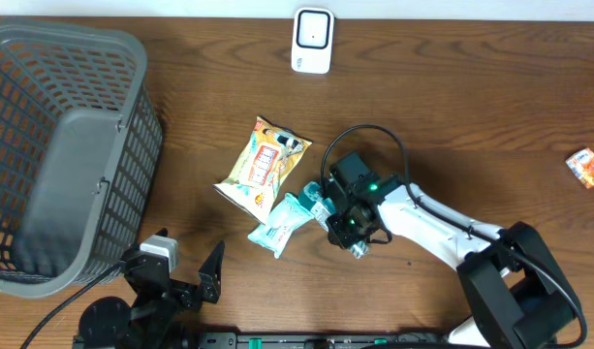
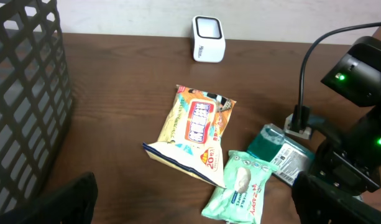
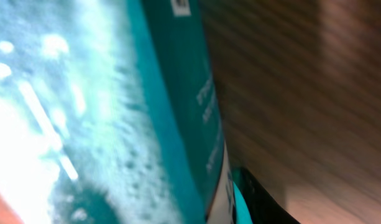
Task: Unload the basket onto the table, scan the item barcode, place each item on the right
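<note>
A teal pack (image 1: 316, 197) lies on the table beside a green wipes pack (image 1: 280, 225) and a yellow snack bag (image 1: 263, 165). My right gripper (image 1: 349, 229) sits over the teal pack's right end and is shut on it. In the right wrist view the teal pack (image 3: 115, 124) fills the left half of the blurred frame, pressed against one dark finger (image 3: 265, 205). A barcode label shows on the teal pack (image 2: 278, 151) in the left wrist view. The white scanner (image 1: 313, 41) stands at the table's far edge. My left gripper (image 1: 188, 264) stays open and empty at the near edge.
A large grey mesh basket (image 1: 132, 145) takes up the left side. A small orange packet (image 1: 586, 167) lies at the far right. The right arm's black cable (image 1: 374, 136) loops above the gripper.
</note>
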